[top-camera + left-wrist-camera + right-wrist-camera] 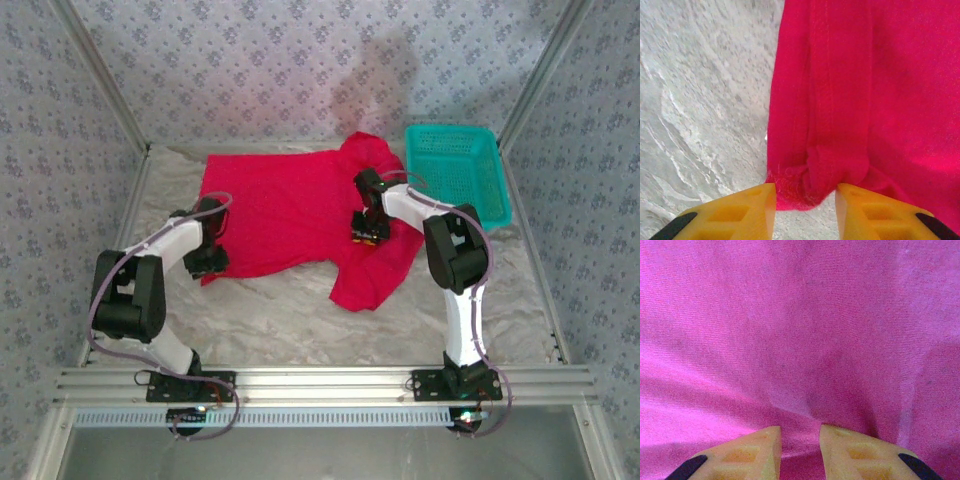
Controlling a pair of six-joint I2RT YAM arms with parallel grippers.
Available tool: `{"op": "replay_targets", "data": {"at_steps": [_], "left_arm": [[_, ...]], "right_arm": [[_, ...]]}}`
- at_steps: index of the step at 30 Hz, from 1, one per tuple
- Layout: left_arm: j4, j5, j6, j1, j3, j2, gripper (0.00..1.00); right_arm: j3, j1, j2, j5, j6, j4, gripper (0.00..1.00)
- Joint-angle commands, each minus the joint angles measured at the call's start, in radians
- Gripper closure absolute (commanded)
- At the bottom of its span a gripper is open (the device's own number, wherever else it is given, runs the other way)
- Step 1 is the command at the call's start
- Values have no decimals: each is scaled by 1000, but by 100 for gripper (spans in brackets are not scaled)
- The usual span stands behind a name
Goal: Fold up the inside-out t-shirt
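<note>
Well, shirt (280,205) lies spread, no fold made yet, right gripper (800,430) part open over its right-side cloth, left gripper (805,189) straddling the near-left hem, grip unclear.

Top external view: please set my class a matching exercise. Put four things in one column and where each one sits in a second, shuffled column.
Things
1. t-shirt
2. basket
3. left gripper
4. right gripper

Places
A. far right corner of the table
B. spread across the middle
C. on the shirt's right half, cloth puckering towards it
D. at the shirt's near left corner

Pairs: 1-B, 2-A, 3-D, 4-C
</note>
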Motion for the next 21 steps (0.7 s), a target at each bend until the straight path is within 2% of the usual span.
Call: {"op": "replay_targets", "data": {"at_steps": [1,6,17,20,21], "left_arm": [[-17,-39,26,16,32,3,63],[-9,-29,29,39,20,3,67],[44,23,9,25,-9,18,69],[70,28,0,20,-8,41,73],[73,29,-1,20,-5,49,79]], "right_arm": [[0,-14,48,8,-12,-54,71],[3,-17,48,5,-13,-53,71],[6,-19,55,0,-10,-35,70],[9,-18,58,-3,-9,-35,70],[11,-18,58,-4,-9,-35,70]]}}
